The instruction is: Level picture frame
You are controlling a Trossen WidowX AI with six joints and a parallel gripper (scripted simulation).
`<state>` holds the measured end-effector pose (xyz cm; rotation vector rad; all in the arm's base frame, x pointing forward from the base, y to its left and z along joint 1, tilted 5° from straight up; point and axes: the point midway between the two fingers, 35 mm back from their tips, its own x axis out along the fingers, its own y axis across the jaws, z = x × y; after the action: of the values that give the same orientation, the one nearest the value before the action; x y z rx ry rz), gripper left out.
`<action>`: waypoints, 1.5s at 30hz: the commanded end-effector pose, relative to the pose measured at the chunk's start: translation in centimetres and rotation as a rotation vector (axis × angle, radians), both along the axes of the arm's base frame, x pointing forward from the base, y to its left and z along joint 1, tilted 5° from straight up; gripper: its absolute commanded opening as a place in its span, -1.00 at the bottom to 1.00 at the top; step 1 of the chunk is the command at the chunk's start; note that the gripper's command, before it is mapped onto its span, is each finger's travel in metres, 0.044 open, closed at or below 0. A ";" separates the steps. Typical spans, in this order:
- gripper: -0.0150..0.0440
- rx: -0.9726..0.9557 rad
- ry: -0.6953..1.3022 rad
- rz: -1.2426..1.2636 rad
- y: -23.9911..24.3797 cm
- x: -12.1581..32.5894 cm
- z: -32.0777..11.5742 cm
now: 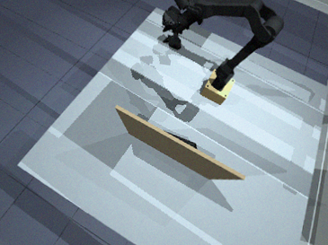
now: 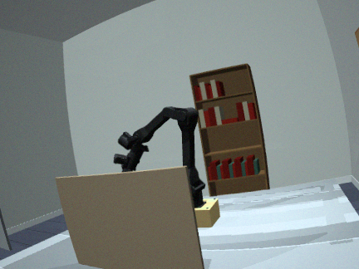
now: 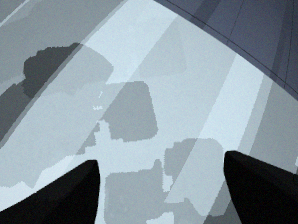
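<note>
A dark strip, probably the top of the picture frame, shows just behind the upper edge of the upright tan panel, on the arm's side. The rest of the frame, the screw and the notched strip are hidden, and I cannot tell whether the frame hangs level. My gripper is open and empty. It is away from the panel, on the arm's side and toward the panel's left end in the top view. In the wrist view its two black fingers stand apart with only the pale table between them.
The arm stands on a yellow block on the pale table, on the far side of the panel from the top and exterior views. The table's edge crosses the wrist view's upper right. A bookcase stands at the back wall.
</note>
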<state>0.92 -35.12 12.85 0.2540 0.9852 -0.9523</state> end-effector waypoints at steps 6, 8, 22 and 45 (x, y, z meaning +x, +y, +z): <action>0.39 0.030 -0.746 -0.207 5.6 10.7 4.0; 0.39 0.078 -0.862 -0.219 7.0 12.1 4.5; 0.39 0.732 -1.449 -0.216 18.9 18.7 6.7; 0.39 1.457 -1.446 -0.213 28.9 19.4 5.7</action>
<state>20.34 -6.41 18.56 1.9475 0.0540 0.1136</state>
